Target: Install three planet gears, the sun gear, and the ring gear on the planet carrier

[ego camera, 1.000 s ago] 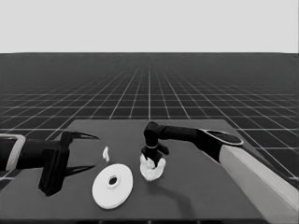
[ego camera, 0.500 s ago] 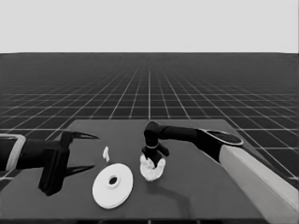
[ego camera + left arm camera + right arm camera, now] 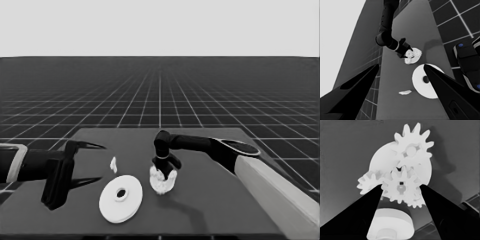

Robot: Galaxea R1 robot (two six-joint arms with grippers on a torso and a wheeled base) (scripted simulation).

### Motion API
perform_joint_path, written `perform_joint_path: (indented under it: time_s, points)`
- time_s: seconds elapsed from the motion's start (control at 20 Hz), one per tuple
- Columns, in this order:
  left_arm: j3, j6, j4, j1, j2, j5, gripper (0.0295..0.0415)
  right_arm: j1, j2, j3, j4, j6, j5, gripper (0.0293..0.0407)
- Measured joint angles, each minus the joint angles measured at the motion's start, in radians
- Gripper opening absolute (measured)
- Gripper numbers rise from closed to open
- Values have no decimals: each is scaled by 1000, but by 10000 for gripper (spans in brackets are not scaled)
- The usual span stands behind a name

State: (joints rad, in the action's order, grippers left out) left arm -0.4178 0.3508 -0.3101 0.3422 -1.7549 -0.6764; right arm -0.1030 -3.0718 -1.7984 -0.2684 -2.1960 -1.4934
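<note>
Two arms show over the dark table (image 3: 210, 210). From the right side the right arm stretches to the table's middle and bends down at the wrist, so the right gripper (image 3: 165, 172) points onto the smaller round part (image 3: 163, 184). In the right wrist view its fingers stand on either side of a small gear (image 3: 401, 185), their tips at its teeth; whether they squeeze it cannot be told. More gears (image 3: 413, 149) lie on the same round part around the held one. At the table's left end the left gripper (image 3: 101, 163) waits, fingers spread wide. Between the grippers the larger round part (image 3: 120, 198) lies flat, and a thin white piece (image 3: 113, 164) lies just behind it.
</note>
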Motion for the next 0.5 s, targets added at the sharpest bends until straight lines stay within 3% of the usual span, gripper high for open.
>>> perform_joint_path:
  time_s: [0.5]
  points:
    - [0,0,0,0,0,0,385,0,0,0,0,-105,0,309]
